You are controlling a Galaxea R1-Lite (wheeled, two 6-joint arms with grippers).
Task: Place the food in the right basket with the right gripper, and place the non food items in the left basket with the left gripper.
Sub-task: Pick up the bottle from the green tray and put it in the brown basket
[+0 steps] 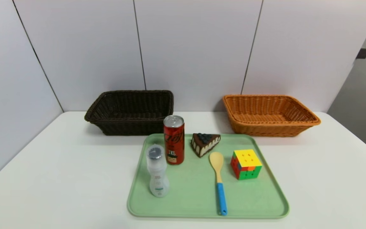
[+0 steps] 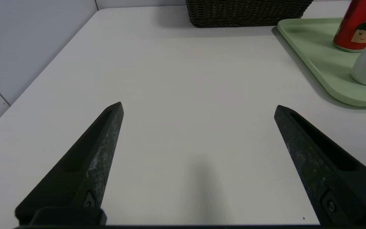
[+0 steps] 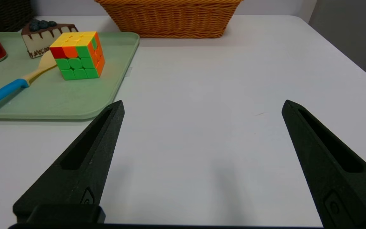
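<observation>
Head view shows nothing sorted: the red drink can (image 1: 174,143), chocolate cake wedge (image 1: 204,143), translucent waisted bottle (image 1: 157,175), multicoloured puzzle cube (image 1: 246,163) and blue-handled wooden spoon (image 1: 221,197) await baskets (all on the green tray (image 1: 186,203)). Left tool (image 2: 199,109) and right tool (image 3: 204,103), jaws apart, hang over the white table (image 1: 75,178).

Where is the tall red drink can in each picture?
Head view: tall red drink can with silver top, left of middle, standing on the tray.
Left wrist view: the picture's top right corner, partly cut off.
Right wrist view: the upper left edge, partly cut off.
Shared landmark: the flat pale green tray.
</observation>
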